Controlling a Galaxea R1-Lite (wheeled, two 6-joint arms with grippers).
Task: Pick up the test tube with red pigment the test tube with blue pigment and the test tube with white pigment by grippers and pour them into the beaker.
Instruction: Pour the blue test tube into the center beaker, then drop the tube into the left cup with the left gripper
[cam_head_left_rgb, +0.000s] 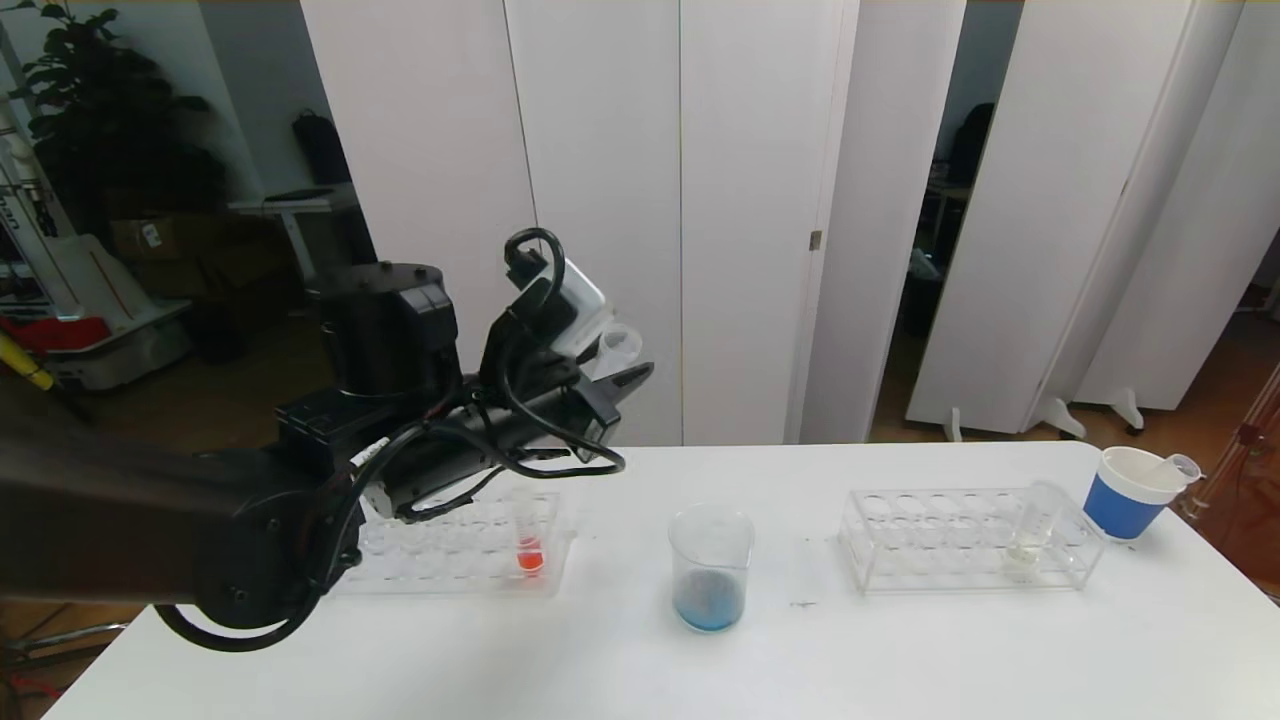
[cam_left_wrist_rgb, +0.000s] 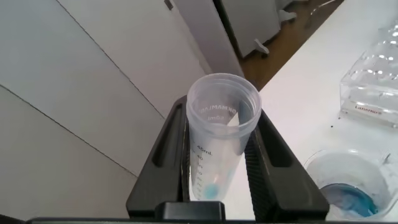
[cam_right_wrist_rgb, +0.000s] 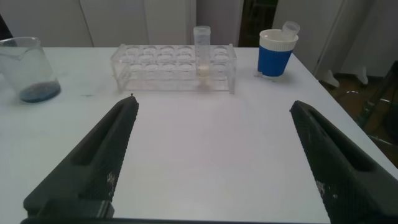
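Blue-banded paper cup (cam_head_left_rgb: 1128, 497) beside right rack (cam_head_left_rgb: 968, 537), test tube with white pigment (cam_head_left_rgb: 1032, 527) upright inside. Red tube (cam_head_left_rgb: 529, 540) in left rack (cam_head_left_rgb: 460, 548). Beaker (cam_head_left_rgb: 710, 568) between racks, blue at bottom. Left gripper (cam_left_wrist_rgb: 217, 163) raised, clenched on test tube with blue pigment (cam_left_wrist_rgb: 219, 134). Right gripper (cam_right_wrist_rgb: 214, 155) low, spread wide, holding nothing.

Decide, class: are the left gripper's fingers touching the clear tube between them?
Touching. The left wrist view shows the left gripper shut on the nearly empty tube, both black fingers pressed against its sides with no gap.
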